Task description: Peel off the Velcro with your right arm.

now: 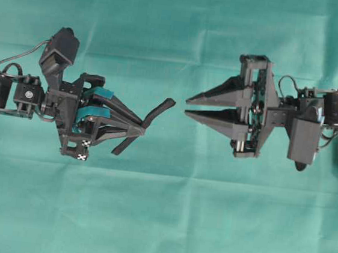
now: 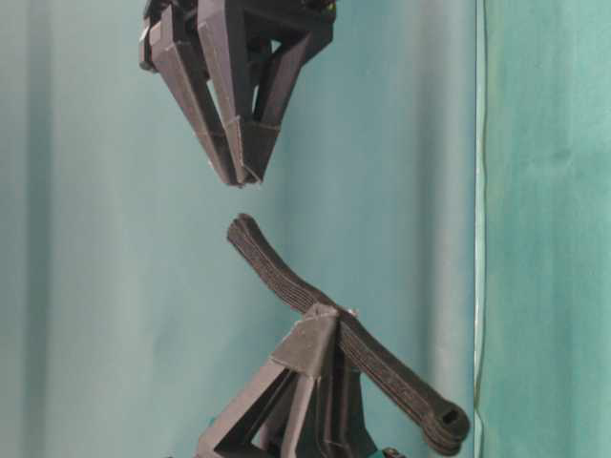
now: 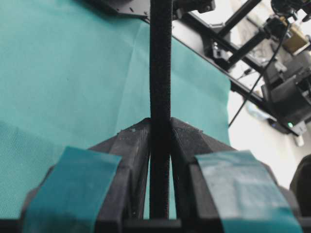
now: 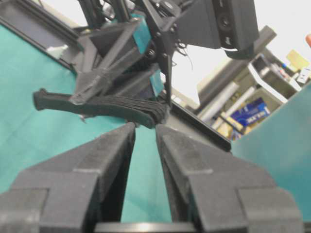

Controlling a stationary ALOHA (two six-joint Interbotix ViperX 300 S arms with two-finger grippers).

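From overhead, the Velcro (image 1: 147,124) is pinched mid-length by the left gripper (image 1: 137,127), free end angled toward the right gripper (image 1: 187,106), whose fingers are narrowly parted with nothing between them. At table level, a clear gap is seen. The left wrist view confirms the clamp. In the right wrist view, only one layer's tip should be taken.

velcro (image 1: 151,122): black, ribbed texture. left gripper (image 1: 137,128): black, teal finger pads, black-and-white checkered tag at 7 o'clock. right gripper (image 1: 187,106): plain dark grey-black. cloth (image 1: 159,222): teal-green, uniform.
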